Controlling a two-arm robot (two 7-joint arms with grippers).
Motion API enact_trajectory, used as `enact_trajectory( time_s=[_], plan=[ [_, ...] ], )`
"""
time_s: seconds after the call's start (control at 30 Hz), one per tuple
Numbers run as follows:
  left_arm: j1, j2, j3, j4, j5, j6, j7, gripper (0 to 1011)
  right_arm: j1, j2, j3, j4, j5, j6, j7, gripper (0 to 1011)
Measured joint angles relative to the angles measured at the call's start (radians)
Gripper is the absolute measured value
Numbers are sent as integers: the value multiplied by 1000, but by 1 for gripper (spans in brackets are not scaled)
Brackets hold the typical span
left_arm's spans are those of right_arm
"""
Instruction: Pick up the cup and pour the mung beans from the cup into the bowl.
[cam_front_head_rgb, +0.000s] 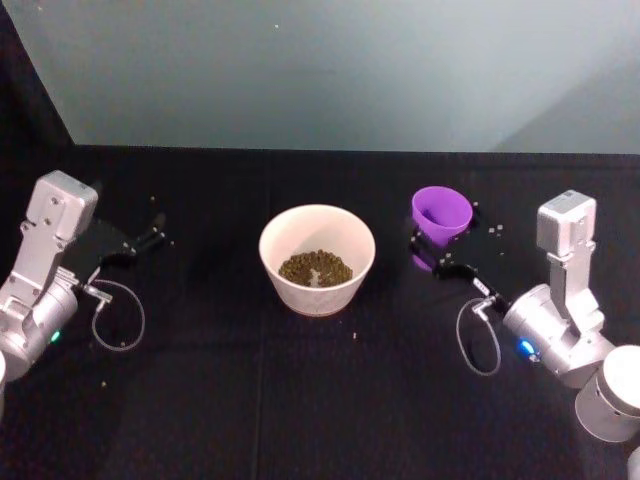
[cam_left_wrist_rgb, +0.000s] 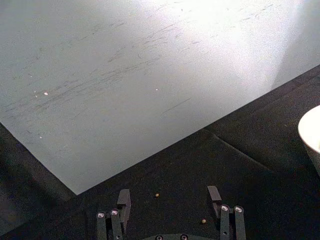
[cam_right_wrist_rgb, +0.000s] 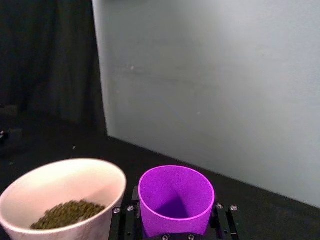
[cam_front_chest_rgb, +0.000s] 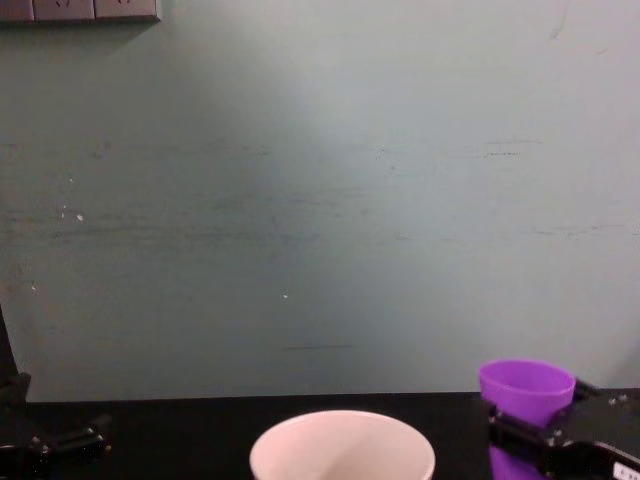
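Most of the mung beans (cam_front_head_rgb: 315, 268) are sitting in the bowl (cam_front_head_rgb: 317, 232) mid-table, so the pour looks done to me. Right hand (cam_right_wrist_rgb: 175, 214) is gripping the purple cup (cam_front_head_rgb: 441, 213), just right of the bowl, and the cup is looking empty from the wrist view. Best move now, I'd say: lowering it straight and level onto the table (cam_front_head_rgb: 300, 400), keeping clear of the bowl's rim, then letting go slowly. Left hand (cam_left_wrist_rgb: 170, 196) is sitting spread wide at the far left, holding nothing.
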Motion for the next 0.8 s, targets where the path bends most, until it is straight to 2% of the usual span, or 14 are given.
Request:
enact_trajectory(
  time_s=[0.13, 0.4, 0.8],
  plan=[
    [0, 0, 0, 0, 0, 0, 0, 1000, 15, 11, -17, 14, 12, 29, 21, 736],
    [0, 0, 0, 0, 0, 0, 0, 1000, 39, 28, -48, 39, 27, 54, 42, 736],
    [0, 0, 0, 0, 0, 0, 0, 1000, 57, 54, -82, 56, 20, 54, 43, 736]
  ],
)
